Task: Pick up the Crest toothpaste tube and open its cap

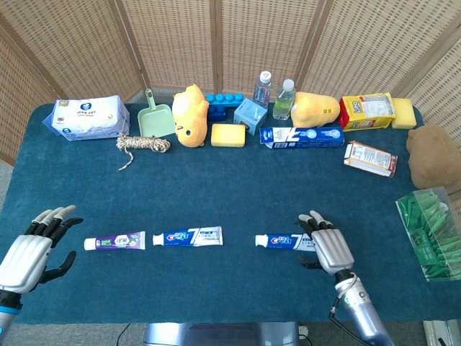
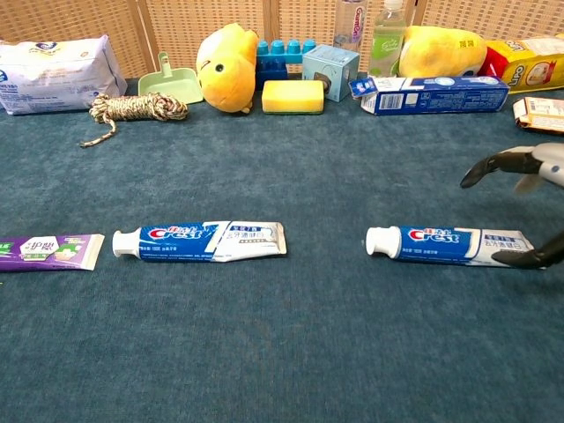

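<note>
Toothpaste on the worktop (image 1: 230, 194), nothing lifted yet! Two Crest tubes lie flat on the blue cloth, caps pointing to the robot's left: the left Crest tube (image 2: 201, 241) sits just beside a purple tube (image 1: 114, 242), and the right Crest tube (image 2: 454, 244) lies well apart from both.

Right robot hand (image 1: 328, 245) is over the tail end of that right Crest tube, fingers spread wide and holding nothing. From the chest view its dark fingertips (image 2: 493, 164) arch above the crimped end while another tip sits low by the tube's edge; whether it touches the tube I cannot tell. It looks like a reach about to become a grasp.

Left robot hand (image 1: 32, 247) hangs at the near left corner, fingers apart, empty, near the purple tube but not on it.

So where are we? Very early, by my reading. Both caps are on, white and snug, and no tube is off the cloth. Left to do: close on the tube, raise it, bring the other hand to the cap (image 2: 381, 240) and twist it free. The flat, soft tube may slide or buckle under the fingers, so the pickup wants care.
</note>
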`<control>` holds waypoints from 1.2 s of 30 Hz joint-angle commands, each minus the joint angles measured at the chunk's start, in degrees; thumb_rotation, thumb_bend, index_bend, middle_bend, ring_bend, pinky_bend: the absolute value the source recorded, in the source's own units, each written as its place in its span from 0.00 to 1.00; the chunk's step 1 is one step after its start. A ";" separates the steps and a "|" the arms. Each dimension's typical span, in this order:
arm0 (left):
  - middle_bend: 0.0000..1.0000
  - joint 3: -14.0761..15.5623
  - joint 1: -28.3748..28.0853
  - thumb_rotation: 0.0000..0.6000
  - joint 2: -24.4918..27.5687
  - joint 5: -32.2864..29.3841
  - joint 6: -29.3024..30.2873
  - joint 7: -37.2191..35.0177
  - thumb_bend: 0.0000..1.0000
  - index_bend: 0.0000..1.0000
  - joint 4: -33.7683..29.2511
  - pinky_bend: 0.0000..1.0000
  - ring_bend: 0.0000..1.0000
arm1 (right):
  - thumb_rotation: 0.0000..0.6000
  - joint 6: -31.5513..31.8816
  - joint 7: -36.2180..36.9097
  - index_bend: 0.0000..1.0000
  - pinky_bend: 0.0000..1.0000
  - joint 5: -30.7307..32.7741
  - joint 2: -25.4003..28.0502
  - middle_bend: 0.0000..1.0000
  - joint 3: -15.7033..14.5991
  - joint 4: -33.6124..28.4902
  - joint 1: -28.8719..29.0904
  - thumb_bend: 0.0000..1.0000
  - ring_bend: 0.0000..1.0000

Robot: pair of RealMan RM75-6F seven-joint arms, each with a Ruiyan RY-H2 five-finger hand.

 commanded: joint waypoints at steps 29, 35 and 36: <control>0.06 -0.16 -1.88 1.00 -1.69 -1.59 -2.30 -0.42 0.40 0.17 1.10 0.08 0.08 | 0.96 -2.98 -17.21 0.43 0.22 16.99 -4.52 0.21 0.97 2.38 7.93 0.28 0.07; 0.05 0.35 -1.19 1.00 -1.35 -1.24 -1.39 -1.42 0.40 0.17 1.43 0.08 0.07 | 1.00 -4.31 -18.85 0.58 0.25 20.81 -4.96 0.30 1.63 1.73 10.21 0.33 0.16; 0.05 0.40 -1.08 1.00 -1.24 -1.15 -1.21 -1.64 0.40 0.17 1.45 0.08 0.07 | 1.00 -4.38 -18.80 0.62 0.26 21.04 -4.93 0.34 1.84 1.59 10.56 0.34 0.20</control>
